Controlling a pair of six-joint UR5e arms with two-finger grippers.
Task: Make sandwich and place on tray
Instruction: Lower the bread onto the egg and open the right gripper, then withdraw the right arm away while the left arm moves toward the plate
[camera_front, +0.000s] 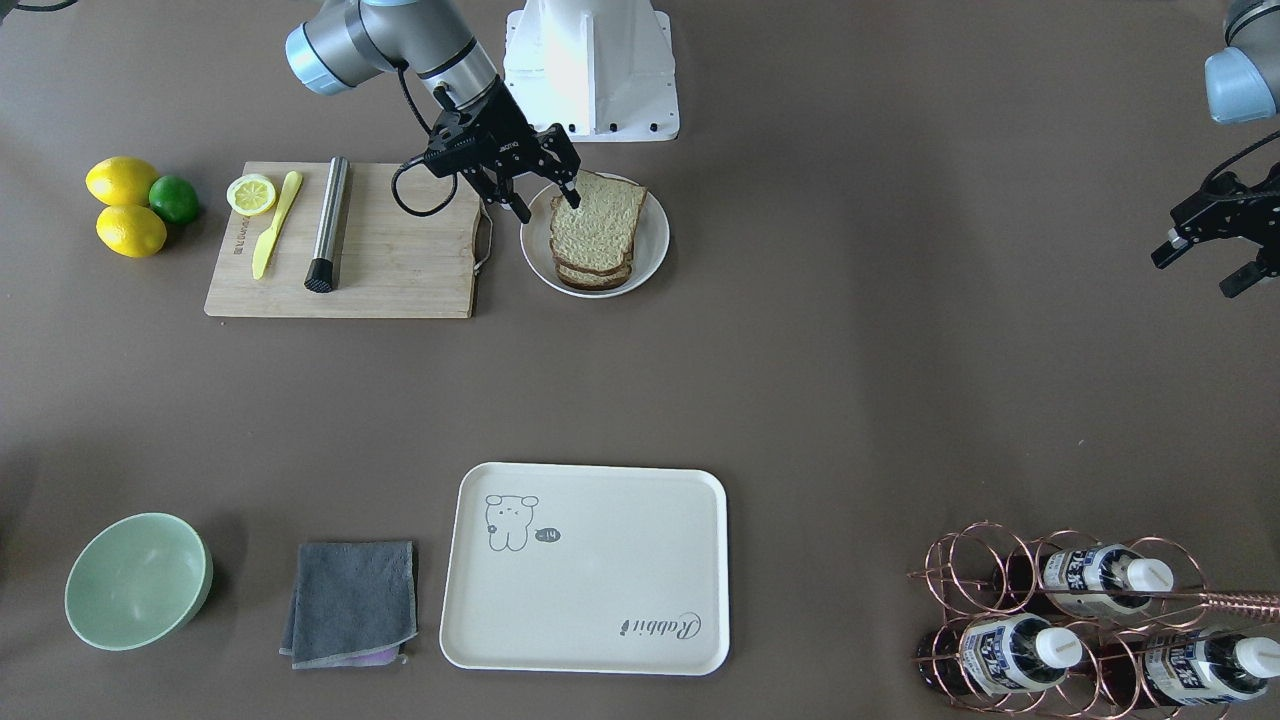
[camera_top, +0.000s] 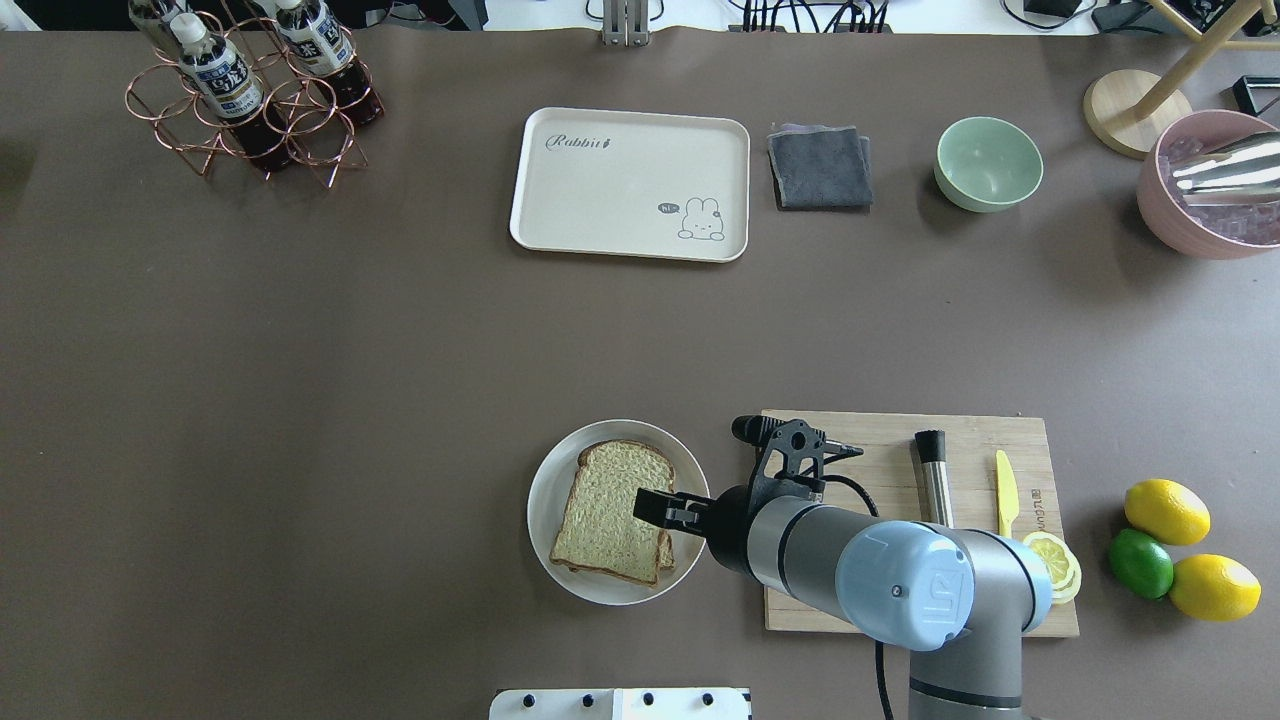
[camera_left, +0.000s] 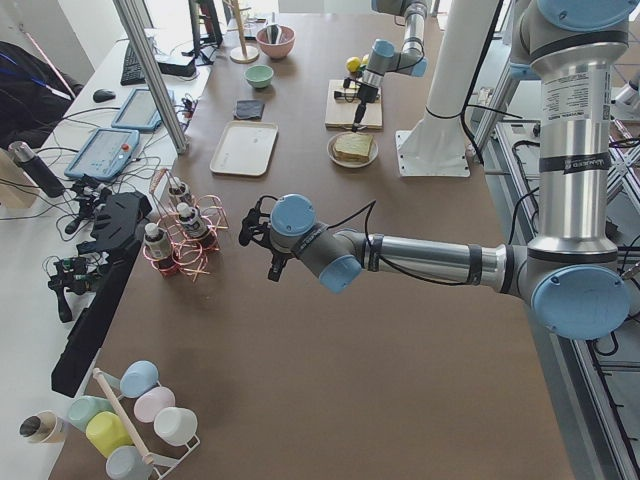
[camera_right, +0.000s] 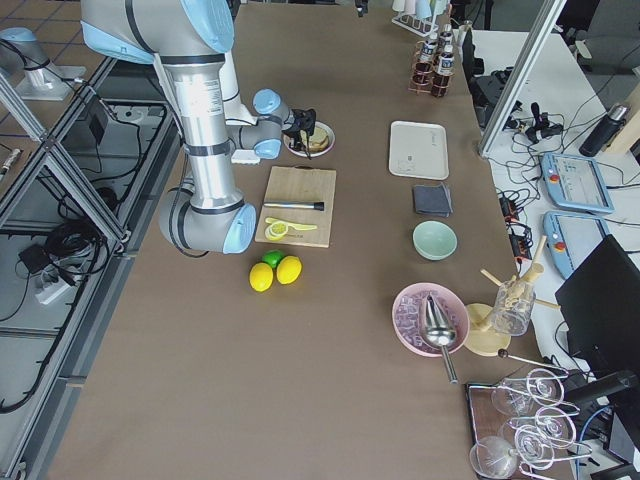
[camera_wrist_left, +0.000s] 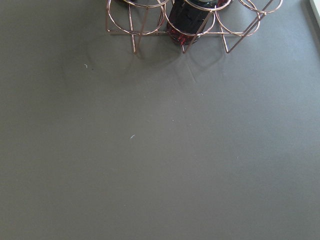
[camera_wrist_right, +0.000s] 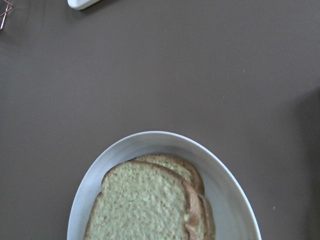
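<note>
- Hovering over the round white plate (camera_front: 655, 250), the right gripper (camera_front: 548, 207) has its fingers spread. One tip is above the top slice and the other is by the rim on the cutting board (camera_front: 400, 260) side.
- The two bread slices (camera_front: 597, 225) lie stacked on that plate, close to the robot's base and well apart from the tray (camera_front: 600, 580).
- The tray lies flat at the far side of the table (camera_front: 800, 380), with a folded grey cloth (camera_front: 350, 600) just beside it and a green bowl (camera_front: 135, 580) beyond the cloth.
- The left gripper (camera_front: 1198, 270) hangs above bare tabletop near the copper wire rack (camera_front: 1000, 600) of bottles, its fingers apart and gripping nothing.
- The surface is a matte brown sheet that covers the whole table.
- Lemons (camera_front: 125, 205) and a lime (camera_front: 174, 199) lie past the board's outer end.
- Around the table the side views show aluminium frame posts (camera_left: 150, 70), a desk with handheld control pads (camera_left: 110, 150) and cables, and tiled floor (camera_right: 40, 330) behind the robot.
</note>
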